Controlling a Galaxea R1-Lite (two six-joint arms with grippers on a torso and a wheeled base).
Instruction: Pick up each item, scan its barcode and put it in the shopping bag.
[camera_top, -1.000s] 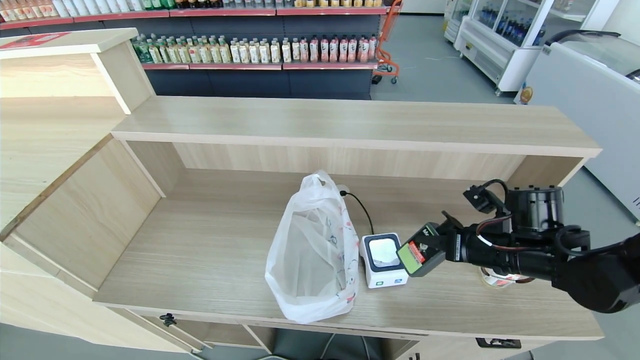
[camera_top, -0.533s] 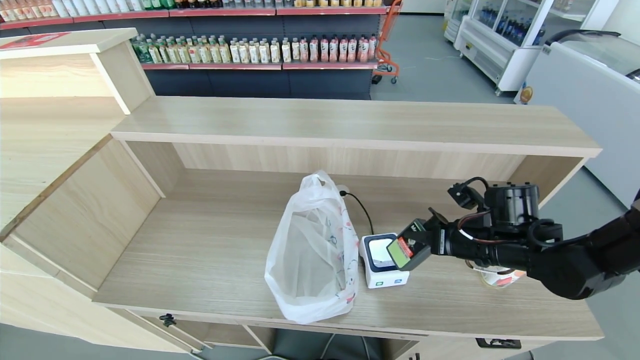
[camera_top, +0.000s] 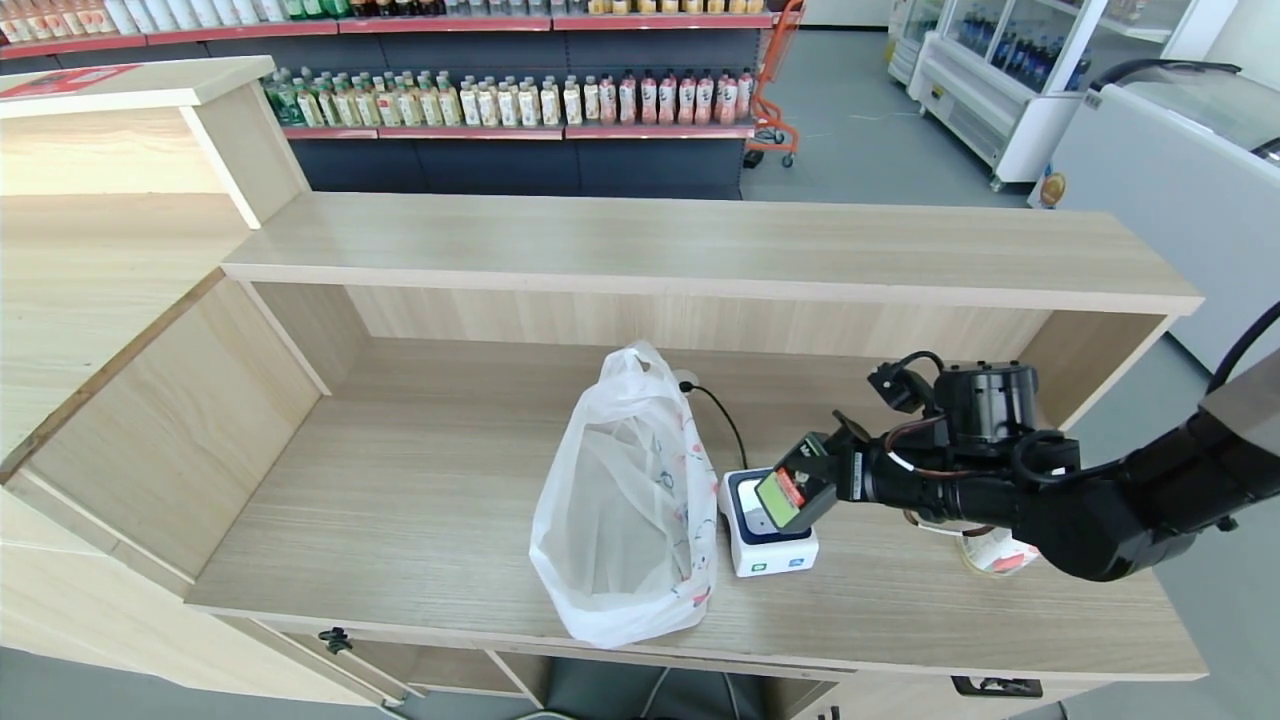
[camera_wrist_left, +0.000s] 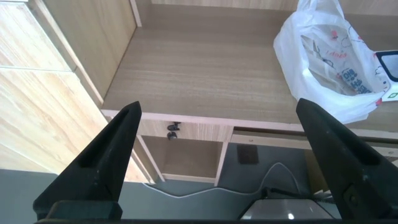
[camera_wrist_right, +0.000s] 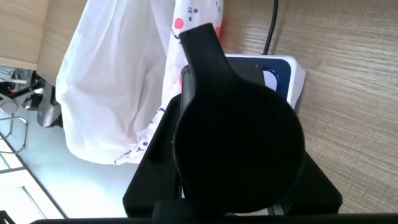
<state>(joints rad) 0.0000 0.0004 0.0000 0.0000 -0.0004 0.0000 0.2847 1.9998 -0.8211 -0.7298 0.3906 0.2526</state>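
Observation:
My right gripper is shut on a small black pack with a green and red face. It holds the pack tilted just above the white barcode scanner, whose dark window faces up. The white plastic shopping bag stands open right beside the scanner on its left. In the right wrist view the scanner and the bag lie beyond a dark rounded shape close to the camera. My left gripper hangs open in front of the counter edge, well left of the bag, with nothing between its fingers.
A round container with a red label stands on the counter behind my right arm. The scanner's black cable runs to the back. The raised counter shelf and a side wall bound the work surface.
My right gripper has carried the pack leftward and slightly down, from beside the scanner to over its window. The bag, the scanner and the container have stayed put.

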